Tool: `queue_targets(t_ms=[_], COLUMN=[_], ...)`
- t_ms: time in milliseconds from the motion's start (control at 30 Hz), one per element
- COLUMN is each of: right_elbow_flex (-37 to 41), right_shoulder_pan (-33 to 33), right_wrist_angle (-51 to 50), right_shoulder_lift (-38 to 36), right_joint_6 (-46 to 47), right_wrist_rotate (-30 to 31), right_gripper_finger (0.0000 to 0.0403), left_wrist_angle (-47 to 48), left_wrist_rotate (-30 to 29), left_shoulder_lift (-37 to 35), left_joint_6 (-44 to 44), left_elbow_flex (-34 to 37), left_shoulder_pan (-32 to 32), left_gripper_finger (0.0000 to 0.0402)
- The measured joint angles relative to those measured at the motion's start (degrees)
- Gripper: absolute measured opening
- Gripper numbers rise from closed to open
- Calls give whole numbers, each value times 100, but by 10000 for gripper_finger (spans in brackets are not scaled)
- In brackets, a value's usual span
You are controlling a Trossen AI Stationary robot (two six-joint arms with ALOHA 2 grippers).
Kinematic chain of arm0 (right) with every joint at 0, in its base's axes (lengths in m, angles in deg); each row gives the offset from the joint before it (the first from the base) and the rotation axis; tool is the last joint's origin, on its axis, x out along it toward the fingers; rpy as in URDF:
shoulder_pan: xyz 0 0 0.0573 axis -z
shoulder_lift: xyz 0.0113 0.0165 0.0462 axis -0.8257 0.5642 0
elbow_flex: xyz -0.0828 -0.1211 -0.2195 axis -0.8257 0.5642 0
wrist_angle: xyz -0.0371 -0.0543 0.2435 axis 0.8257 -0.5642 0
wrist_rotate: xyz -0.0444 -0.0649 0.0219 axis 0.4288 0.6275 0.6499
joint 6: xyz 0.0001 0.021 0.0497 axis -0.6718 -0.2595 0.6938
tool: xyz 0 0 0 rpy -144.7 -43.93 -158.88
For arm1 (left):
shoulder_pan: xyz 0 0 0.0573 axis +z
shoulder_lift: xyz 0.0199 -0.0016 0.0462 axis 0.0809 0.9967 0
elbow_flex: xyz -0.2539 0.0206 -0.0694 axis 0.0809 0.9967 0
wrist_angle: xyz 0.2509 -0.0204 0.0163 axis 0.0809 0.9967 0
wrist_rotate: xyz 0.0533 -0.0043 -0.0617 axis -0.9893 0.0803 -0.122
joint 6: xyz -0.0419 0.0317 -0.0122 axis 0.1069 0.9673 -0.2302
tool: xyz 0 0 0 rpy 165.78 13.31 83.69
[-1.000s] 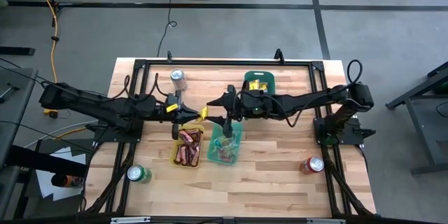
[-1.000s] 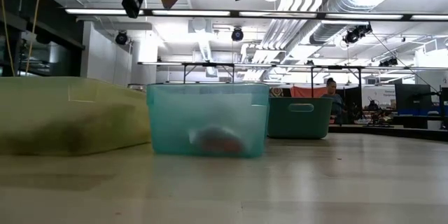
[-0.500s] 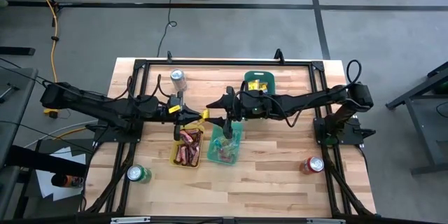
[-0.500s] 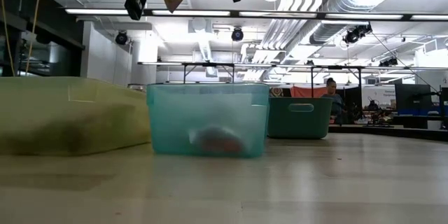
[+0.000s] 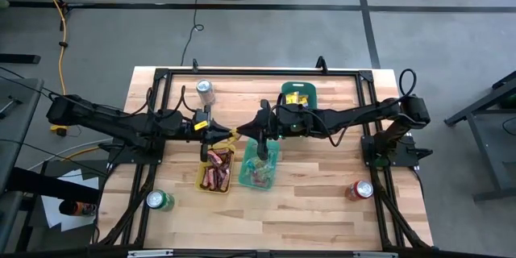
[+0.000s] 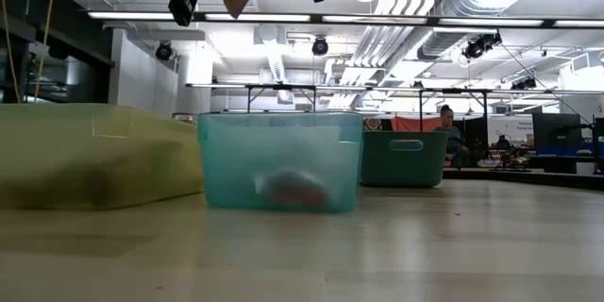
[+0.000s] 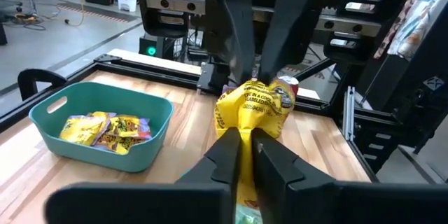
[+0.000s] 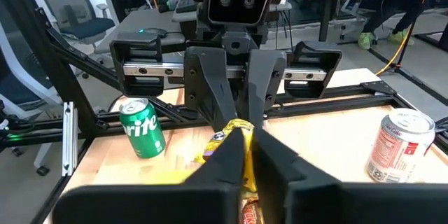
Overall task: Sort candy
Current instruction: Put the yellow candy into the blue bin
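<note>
Our right gripper [image 5: 244, 130] has closed in on the yellow packet [image 7: 255, 108] pinched in our left gripper [image 7: 245, 143]; both jaws now clamp it, mid-air handover underway.

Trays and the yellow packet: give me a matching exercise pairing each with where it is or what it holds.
Things:
1. yellow tray
2. dark green bin
3. light teal tray
4. yellow packet

States:
A. held in the air between the left gripper and right gripper
B. holds red-brown bars
C. holds yellow packets, at the table's far side
D. beneath the right gripper

Pairs: 1-B, 2-C, 3-D, 4-A
</note>
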Motion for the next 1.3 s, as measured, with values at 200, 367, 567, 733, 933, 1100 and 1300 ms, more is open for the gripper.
queue_targets(t_ms=[200,367,567,733,933,1100,1300], right_elbow_flex=[0,7,7,7,7,429,2258], right_shoulder_pan=[-2,4,120,209,221,223,384], right_wrist_angle=[1,-134,-1014,-2301,-4475,-5140,-3968], right_shoulder_lift=[0,-91,-574,-1016,-1405,-1892,-3278], right_joint_6=[-1,-66,-257,-261,-158,138,801], right_wrist_rotate=[-4,-4,54,131,807,1267,1322], right_gripper_finger=[6,2,0,0,0,0,0], left_wrist_angle=[10,264,1179,2080,2498,2125,1675], left_wrist_rotate=[-7,-33,-147,-510,-755,-948,-940], left_shoulder_lift=[0,-89,-536,-1048,-1273,-1276,-1275], left_joint_6=[100,29,-106,-594,-673,-638,-993], left_elbow_flex=[0,-2,-7,-7,-2,152,376], left_shoulder_pan=[0,0,0,0,0,0,-42], left_gripper_finger=[77,137,182,188,188,188,188])
